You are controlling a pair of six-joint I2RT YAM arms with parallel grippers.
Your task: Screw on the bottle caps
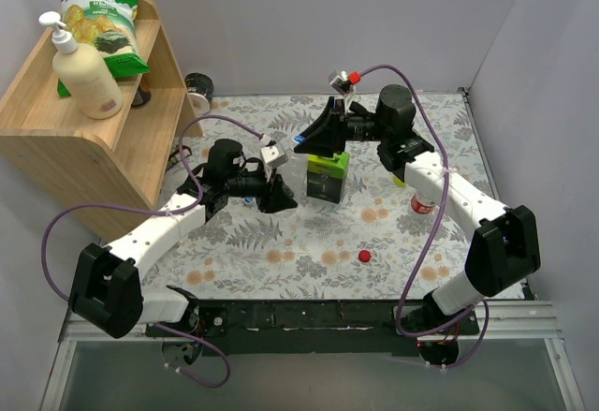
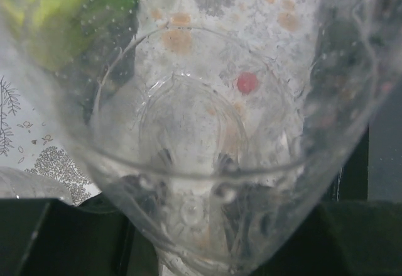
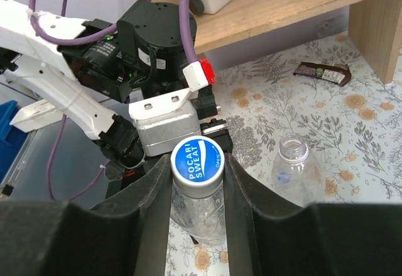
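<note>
Right gripper [image 3: 197,169] jaws clamping round blue plastic cap [image 3: 198,156] atop clear plastic bottle [image 3: 196,212], left gripper [image 1: 281,193] jaws gripping that bottle, small red plastic cap [image 1: 365,256] lying on desk [image 1: 281,263], near right.

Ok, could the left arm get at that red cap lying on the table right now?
Probably not yet: the left gripper is shut on the clear bottle, whose blue cap the right gripper clasps. The path to the red cap looks free; only the full grip blocks it.

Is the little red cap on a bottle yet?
No, the red cap lies alone on the flowery table, touching no bottle.
</note>
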